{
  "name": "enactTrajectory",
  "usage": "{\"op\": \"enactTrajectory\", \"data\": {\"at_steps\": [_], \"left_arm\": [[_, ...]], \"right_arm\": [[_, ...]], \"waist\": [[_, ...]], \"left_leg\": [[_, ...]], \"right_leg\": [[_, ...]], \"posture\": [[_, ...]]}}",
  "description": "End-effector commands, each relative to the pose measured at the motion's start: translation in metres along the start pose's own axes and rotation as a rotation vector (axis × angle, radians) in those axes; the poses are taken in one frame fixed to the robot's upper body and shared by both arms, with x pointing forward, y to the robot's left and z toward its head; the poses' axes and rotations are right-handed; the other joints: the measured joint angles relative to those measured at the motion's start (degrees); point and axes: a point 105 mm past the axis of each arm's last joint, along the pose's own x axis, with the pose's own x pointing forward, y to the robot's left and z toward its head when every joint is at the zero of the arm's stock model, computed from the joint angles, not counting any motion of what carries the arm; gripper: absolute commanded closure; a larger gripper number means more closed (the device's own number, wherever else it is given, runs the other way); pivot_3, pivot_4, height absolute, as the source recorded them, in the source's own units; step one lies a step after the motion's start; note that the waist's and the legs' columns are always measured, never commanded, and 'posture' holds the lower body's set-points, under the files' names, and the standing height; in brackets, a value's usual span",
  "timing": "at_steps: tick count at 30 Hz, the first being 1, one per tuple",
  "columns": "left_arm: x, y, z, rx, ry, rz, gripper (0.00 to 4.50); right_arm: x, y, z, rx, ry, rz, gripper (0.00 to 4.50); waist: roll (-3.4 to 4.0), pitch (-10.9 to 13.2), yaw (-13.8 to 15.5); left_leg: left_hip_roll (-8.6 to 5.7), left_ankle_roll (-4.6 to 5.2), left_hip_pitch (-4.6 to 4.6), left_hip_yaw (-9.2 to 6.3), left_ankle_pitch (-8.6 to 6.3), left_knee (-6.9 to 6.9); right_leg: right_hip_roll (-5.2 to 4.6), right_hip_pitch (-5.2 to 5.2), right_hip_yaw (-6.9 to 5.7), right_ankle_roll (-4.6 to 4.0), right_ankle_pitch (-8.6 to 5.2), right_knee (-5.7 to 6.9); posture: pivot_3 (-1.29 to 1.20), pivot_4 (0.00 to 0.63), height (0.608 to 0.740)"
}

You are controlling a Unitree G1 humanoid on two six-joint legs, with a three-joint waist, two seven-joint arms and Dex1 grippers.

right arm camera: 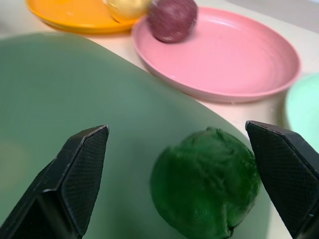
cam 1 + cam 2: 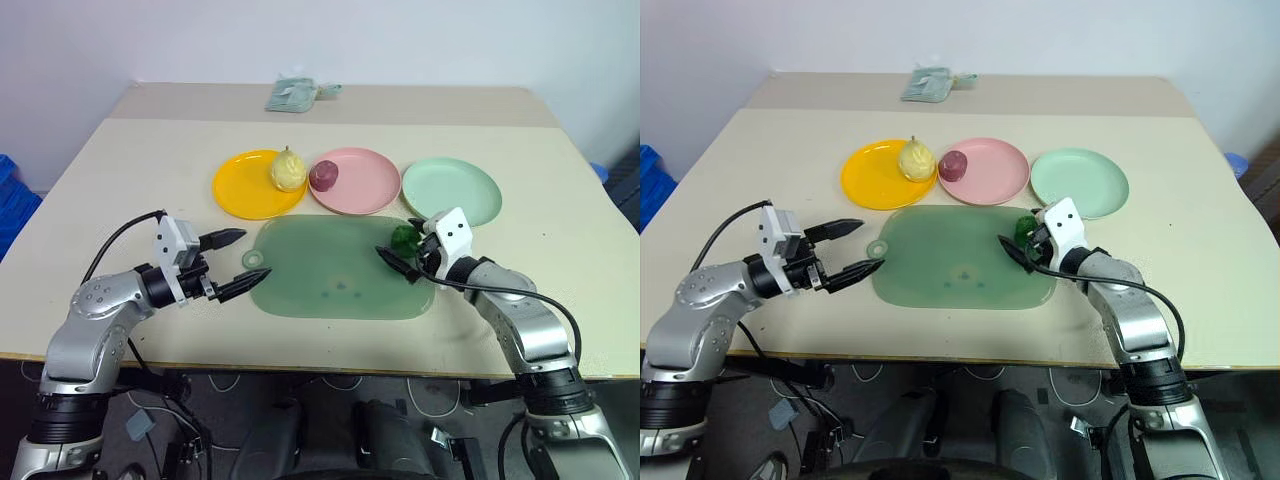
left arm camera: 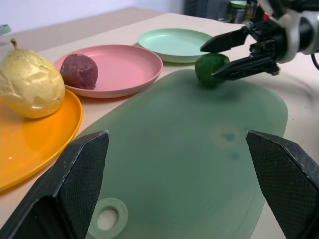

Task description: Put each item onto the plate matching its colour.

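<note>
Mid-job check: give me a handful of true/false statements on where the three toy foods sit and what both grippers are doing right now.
1. The pale yellow pear sits on the yellow plate. True.
2. The dark red-purple item lies on the green tray. False: it rests on the pink plate.
3. The dark green item is already on the mint green plate. False: it sits on the tray's corner nearest that plate.
4. The right gripper is open, its fingers on either side of the dark green item. True.
5. The left gripper is shut on the tray's handle hole. False: it is open and holds nothing, beside the tray's end with the hole.
</note>
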Motion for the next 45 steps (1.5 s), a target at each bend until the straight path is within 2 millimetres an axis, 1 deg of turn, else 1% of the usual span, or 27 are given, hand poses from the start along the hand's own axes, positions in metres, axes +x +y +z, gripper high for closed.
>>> {"op": "enactTrajectory", "data": {"at_steps": [1, 4, 5, 7, 9, 10, 11, 14, 16, 18, 20, 23, 25, 27, 28, 30, 31, 33, 34, 37, 40, 43, 45], "left_arm": [[-0.006, 0.001, 0.013, 0.066, -0.025, 0.023, 0.03], [-0.008, -0.001, 0.012, 0.067, -0.023, 0.032, 0.03], [-0.009, 0.0, 0.012, 0.068, -0.024, 0.038, 0.0], [-0.01, 0.0, 0.012, 0.068, -0.023, 0.051, 0.0], [-0.012, 0.0, 0.011, 0.068, -0.021, 0.057, 0.0], [-0.012, 0.0, 0.011, 0.068, -0.02, 0.06, 0.0], [-0.012, -0.001, 0.01, 0.067, -0.021, 0.063, 0.0], [-0.011, -0.002, 0.01, 0.064, -0.025, 0.075, 0.0], [-0.011, -0.002, 0.01, 0.065, -0.025, 0.085, 0.0], [-0.011, -0.001, 0.011, 0.065, -0.03, 0.103, 0.0], [-0.011, 0.0, 0.011, 0.068, -0.031, 0.117, 0.0], [-0.01, -0.001, 0.011, 0.069, -0.033, 0.134, 0.0], [-0.01, -0.001, 0.011, 0.07, -0.04, 0.149, 0.0], [-0.009, -0.002, 0.011, 0.069, -0.045, 0.164, 0.0], [-0.009, -0.003, 0.011, 0.07, -0.046, 0.171, 0.0], [-0.009, -0.003, 0.01, 0.067, -0.046, 0.187, 0.0], [-0.009, -0.004, 0.009, 0.065, -0.044, 0.197, 0.0], [-0.01, -0.003, 0.007, 0.065, -0.039, 0.219, 0.0], [-0.009, -0.001, 0.007, 0.063, -0.041, 0.235, 0.0], [-0.007, 0.01, 0.005, 0.071, -0.046, 0.32, 0.0], [0.002, 0.019, 0.002, 0.063, -0.067, 0.383, 0.0], [0.01, 0.024, 0.001, 0.052, -0.094, 0.429, 0.0], [0.016, 0.025, 0.0, 0.042, -0.107, 0.445, 0.0]], "right_arm": [[0.003, 0.001, -0.002, -0.016, 0.001, 0.013, 0.0], [0.005, -0.002, -0.006, -0.017, 0.013, 0.003, 0.0], [0.005, -0.002, -0.007, -0.019, 0.014, 0.002, 0.25], [0.006, -0.004, -0.005, -0.017, 0.006, -0.005, 0.8], [0.006, -0.006, -0.002, -0.018, -0.002, -0.011, 1.75], [0.006, -0.008, 0.0, -0.019, -0.01, -0.017, 2.31], [0.006, -0.012, 0.004, -0.022, -0.021, -0.031, 2.62], [0.009, -0.023, 0.018, -0.018, -0.067, -0.063, 2.62], [0.012, -0.035, 0.029, -0.017, -0.099, -0.09, 2.62], [0.019, -0.056, 0.04, -0.039, -0.124, -0.145, 2.62], [0.026, -0.077, 0.046, -0.064, -0.126, -0.207, 2.62], [0.036, -0.107, 0.045, -0.076, -0.095, -0.313, 2.62], [0.04, -0.12, 0.038, -0.079, -0.061, -0.354, 2.62], [0.042, -0.129, 0.026, -0.067, -0.006, -0.391, 2.62], [0.043, -0.131, 0.021, -0.057, 0.012, -0.395, 2.62], [0.045, -0.132, 0.012, -0.045, 0.048, -0.4, 1.67], [0.045, -0.132, 0.01, -0.044, 0.058, -0.4, 1.31], [0.046, -0.132, 0.009, -0.045, 0.061, -0.405, 0.24], [0.046, -0.133, 0.01, -0.049, 0.057, -0.415, 0.08], [0.044, -0.139, 0.019, -0.057, 0.02, -0.45, 0.08], [0.041, -0.143, 0.032, -0.037, -0.051, -0.46, 0.08], [0.041, -0.14, 0.045, -0.036, -0.124, -0.449, 0.08], [0.039, -0.134, 0.057, -0.03, -0.19, -0.438, 0.08]], "waist": [[0.0, 0.0, 0.0], [0.01, 0.0, -0.1], [0.03, 0.0, -0.1], [0.04, 0.0, -0.1], [0.05, 0.0, -0.1], [0.05, 0.0, -0.1], [0.06, 0.0, -0.1], [0.07, 0.0, -0.1], [0.06, 0.0, -0.2], [0.08, 0.0, -0.5], [0.08, 0.0, -0.9], [0.08, 0.0, -1.5], [0.08, 0.0, -1.7], [0.09, 0.1, -1.8], [0.09, 0.1, -1.8], [0.1, 0.1, -1.9], [0.1, 0.1, -2.1], [0.15, 0.1, -2.6], [0.17, 0.1, -2.8], [0.21, 0.1, -3.0], [0.23, 0.1, -2.9], [0.24, 0.1, -2.9], [0.24, 0.1, -2.8]], "left_leg": [[0.0, 0.0, 0.0, 0.0, 0.0, -0.01], [0.0, 0.0, 0.0, 0.0, 0.0, -0.01], [0.0, 0.0, 0.0, 0.0, 0.0, -0.01], [0.0, 0.0, 0.0, 0.0, 0.0, -0.01], [0.0, 0.0, 0.0, 0.01, 0.0, -0.01], [0.0, 0.0, 0.0, 0.01, 0.0, -0.01], [0.0, 0.0, 0.0, 0.01, 0.0, -0.02], [0.0, 0.0, 0.0, 0.01, 0.0, -0.01], [0.0, 0.0, 0.0, 0.02, 0.0, -0.01], [0.0, 0.0, 0.0, 0.02, 0.0, -0.01], [0.0, -0.01, 0.0, 0.04, 0.01, -0.01], [-0.01, -0.01, 0.0, 0.04, 0.01, -0.07], [-0.01, -0.02, 0.01, 0.05, 0.02, -0.14], [-0.01, -0.09, 0.01, 0.05, 0.06, -0.17], [-0.01, -0.13, 0.01, 0.05, 0.08, -0.17], [-0.01, -0.12, 0.0, 0.06, 0.08, -0.17], [-0.01, -0.11, 0.0, 0.07, 0.08, -0.17], [-0.01, -0.09, 0.01, 0.07, 0.07, -0.16], [-0.01, -0.09, 0.01, 0.07, 0.07, -0.16], [-0.01, -0.06, 0.02, 0.07, 0.05, -0.16], [0.0, -0.07, 0.03, 0.07, 0.06, -0.16], [-0.02, -0.08, 0.03, 0.08, 0.06, -0.15], [-0.02, -0.07, 0.02, 0.08, 0.06, -0.15]], "right_leg": [[0.0, 0.0, 0.01, 0.0, 0.0, 0.0], [0.0, 0.0, 0.01, 0.0, 0.0, 0.0], [0.0, 0.0, 0.01, 0.0, 0.0, 0.0], [0.0, -0.01, 0.01, 0.0, 0.0, 0.01], [0.0, -0.01, 0.01, 0.0, 0.0, 0.0], [0.0, -0.01, 0.02, 0.0, 0.0, 0.0], [0.0, -0.01, 0.02, 0.0, 0.0, 0.0], [0.0, -0.01, 0.02, 0.0, 0.0, 0.0], [0.0, -0.01, 0.02, 0.0, 0.0, 0.0], [0.0, -0.01, 0.02, 0.0, 0.0, 0.0], [0.0, -0.01, 0.02, 0.01, 0.02, 0.01], [0.0, -0.02, 0.01, 0.1, 0.07, -0.01], [0.0, -0.03, 0.02, 0.12, 0.08, -0.05], [0.0, -0.04, 0.02, 0.12, 0.08, -0.07], [0.0, -0.04, 0.03, 0.11, 0.08, -0.08], [0.0, -0.03, 0.04, 0.11, 0.08, -0.08], [0.0, -0.04, 0.05, 0.11, 0.08, -0.07], [0.0, -0.04, 0.06, 0.11, 0.08, -0.06], [0.0, -0.04, 0.07, 0.12, 0.08, -0.05], [0.03, -0.04, 0.08, 0.12, 0.08, -0.02], [0.05, -0.05, 0.08, 0.13, 0.09, 0.0], [0.04, -0.04, 0.09, 0.13, 0.09, -0.01], [0.04, -0.04, 0.1, 0.14, 0.09, -0.02]], "posture": [[0.0, 0.15, 0.74], [0.0, 0.15, 0.74], [0.0, 0.15, 0.74], [0.0, 0.15, 0.74], [0.0, 0.15, 0.74], [0.0, 0.15, 0.74], [0.0, 0.15, 0.74], [0.0, 0.15, 0.74], [0.0, 0.15, 0.74], [0.0, 0.15, 0.74], [0.0, 0.15, 0.74], [0.0, 0.15, 0.74], [0.0, 0.15, 0.74], [0.0, 0.15, 0.74], [0.0, 0.15, 0.74], [0.0, 0.15, 0.74], [0.0, 0.15, 0.74], [0.0, 0.15, 0.74], [0.0, 0.15, 0.74], [0.0, 0.15, 0.74], [0.0, 0.15, 0.74], [0.0, 0.15, 0.74], [0.0, 0.15, 0.74]]}}
